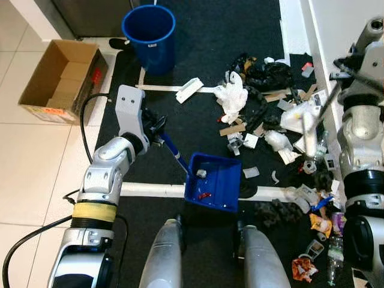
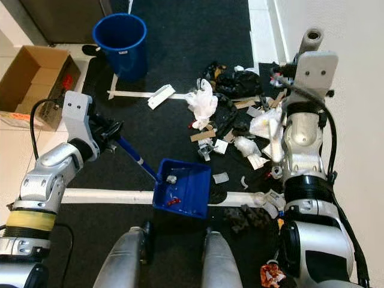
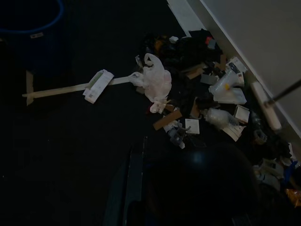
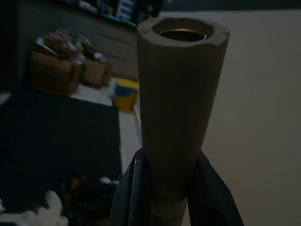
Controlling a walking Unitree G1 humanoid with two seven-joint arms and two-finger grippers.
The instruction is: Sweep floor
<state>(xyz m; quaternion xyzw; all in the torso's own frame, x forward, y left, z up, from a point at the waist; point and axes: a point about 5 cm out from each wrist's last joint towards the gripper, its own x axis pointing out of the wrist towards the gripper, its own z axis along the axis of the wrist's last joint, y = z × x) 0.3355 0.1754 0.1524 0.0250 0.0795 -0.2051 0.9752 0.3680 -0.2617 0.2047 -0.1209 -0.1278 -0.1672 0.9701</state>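
Partly, the right end effector (image 4: 171, 188) hides the broom handle (image 4: 181, 94).

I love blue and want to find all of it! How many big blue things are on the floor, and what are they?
Round blue plastic bucket: 1
Blue plastic dustpan with a long blue handle: 1
Total: 2

The left tool holds the dustpan's handle. Tiny blue scraps in the trash pile are too small to count.
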